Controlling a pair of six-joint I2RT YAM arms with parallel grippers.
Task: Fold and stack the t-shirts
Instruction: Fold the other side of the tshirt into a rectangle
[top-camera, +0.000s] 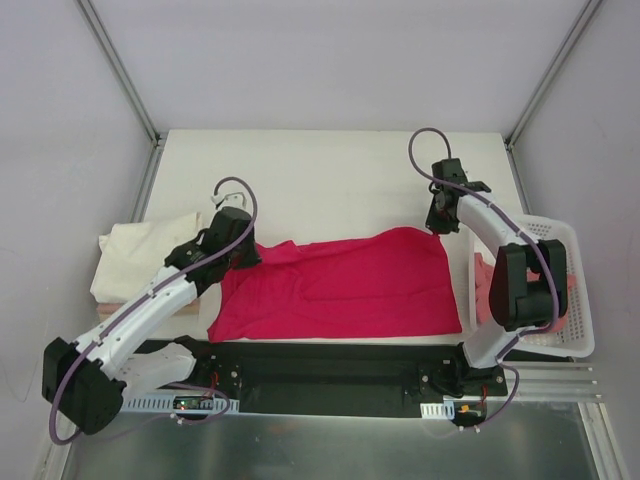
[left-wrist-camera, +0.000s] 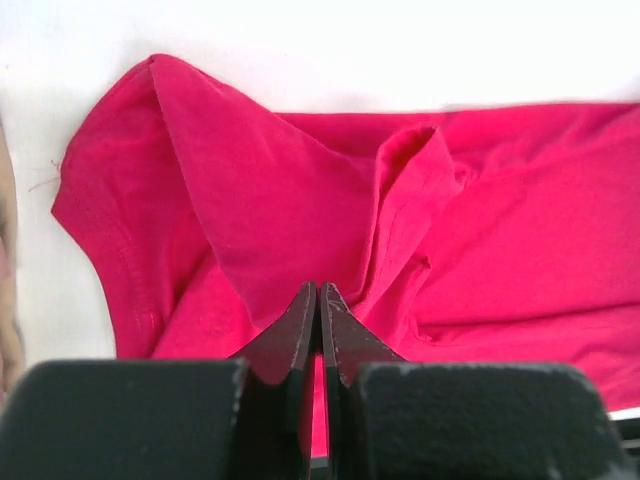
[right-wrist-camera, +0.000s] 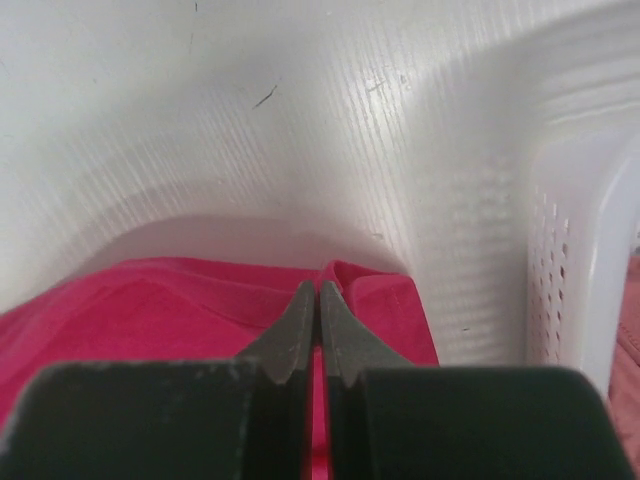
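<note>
The crimson-pink t-shirt (top-camera: 340, 285) lies spread across the table's middle, wrinkled at its left end. My left gripper (top-camera: 233, 243) is shut at the shirt's far left corner; in the left wrist view its tips (left-wrist-camera: 320, 291) pinch a raised fold of the crimson cloth (left-wrist-camera: 500, 220). My right gripper (top-camera: 438, 222) is shut at the shirt's far right corner; in the right wrist view its tips (right-wrist-camera: 319, 288) pinch the crimson edge (right-wrist-camera: 150, 300), lifted a little off the table. The cream-white t-shirt (top-camera: 140, 255) lies folded at the left. The salmon-pink t-shirt (top-camera: 484, 285) is in the basket.
A white mesh basket (top-camera: 572, 300) stands at the right edge, close to my right arm; its wall shows in the right wrist view (right-wrist-camera: 570, 260). A black rail (top-camera: 330, 365) runs along the near edge. Enclosure walls surround the table.
</note>
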